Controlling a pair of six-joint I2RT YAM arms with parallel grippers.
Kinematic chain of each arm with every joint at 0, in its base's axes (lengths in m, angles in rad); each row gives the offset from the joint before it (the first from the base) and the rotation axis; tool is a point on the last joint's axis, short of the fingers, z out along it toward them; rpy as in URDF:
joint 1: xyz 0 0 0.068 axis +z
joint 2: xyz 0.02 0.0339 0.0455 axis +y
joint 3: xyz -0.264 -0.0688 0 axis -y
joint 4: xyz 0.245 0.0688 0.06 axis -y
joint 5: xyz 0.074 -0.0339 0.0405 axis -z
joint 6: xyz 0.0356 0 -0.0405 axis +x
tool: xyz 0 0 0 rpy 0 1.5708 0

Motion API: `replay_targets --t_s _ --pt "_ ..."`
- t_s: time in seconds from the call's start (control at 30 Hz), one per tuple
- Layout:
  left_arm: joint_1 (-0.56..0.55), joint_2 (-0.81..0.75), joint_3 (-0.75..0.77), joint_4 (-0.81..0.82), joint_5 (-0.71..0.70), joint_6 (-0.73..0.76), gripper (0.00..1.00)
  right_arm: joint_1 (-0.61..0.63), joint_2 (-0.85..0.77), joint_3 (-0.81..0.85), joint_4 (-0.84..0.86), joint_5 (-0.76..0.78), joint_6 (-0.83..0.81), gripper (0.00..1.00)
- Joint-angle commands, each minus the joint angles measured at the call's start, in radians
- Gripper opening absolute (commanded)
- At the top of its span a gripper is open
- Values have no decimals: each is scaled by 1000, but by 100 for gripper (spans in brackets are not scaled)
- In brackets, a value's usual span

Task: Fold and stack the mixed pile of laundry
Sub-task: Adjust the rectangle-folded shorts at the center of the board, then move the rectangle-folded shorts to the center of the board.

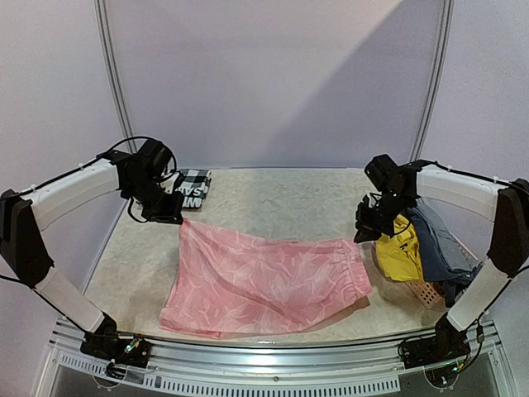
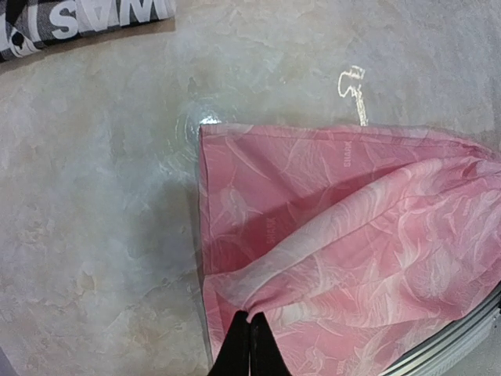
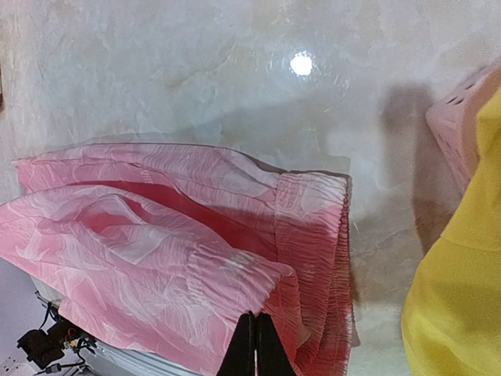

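Pinching far corners of pink garment (image 1: 264, 277), left gripper (image 2: 249, 317) and right gripper (image 3: 254, 317) both clamped tight on it, checked shirt (image 1: 193, 187) beyond its left corner.

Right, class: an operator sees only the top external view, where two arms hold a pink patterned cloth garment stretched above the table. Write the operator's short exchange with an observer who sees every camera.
Operator: Has the left gripper really got the cloth?
Observer: Yes. In the left wrist view the left gripper is shut, and a fold of the pink patterned cloth garment gathers into its fingertips.
Operator: And the right side?
Observer: In the right wrist view the right gripper is also shut on the garment, just beside its ruched elastic waistband.
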Motion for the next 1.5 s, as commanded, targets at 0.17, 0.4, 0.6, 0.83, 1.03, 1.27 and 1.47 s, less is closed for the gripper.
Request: replay_targets --t_s 0.17,0.4,0.6,0.83,1.03,1.27,1.47 --pt "11 84 39 14 -21 21 0 -14 16 -36 31 37 31 0" --pt "11 163 75 55 -78 34 0 -17 55 -47 31 118 54 0" --pt "11 225 85 78 -176 1 0 -19 85 -32 83 139 68 0" --pt "-2 246 136 67 -226 -55 27 -19 94 58 69 95 17 32" --pt "-58 154 171 1 -276 -72 56 -16 9 113 19 68 -26 58" --pt "-225 47 68 -28 -254 -112 55 70 -152 -15 48 32 -53 56" --pt "-394 27 -107 58 -158 -173 51 204 -259 -182 127 -3 -19 39"
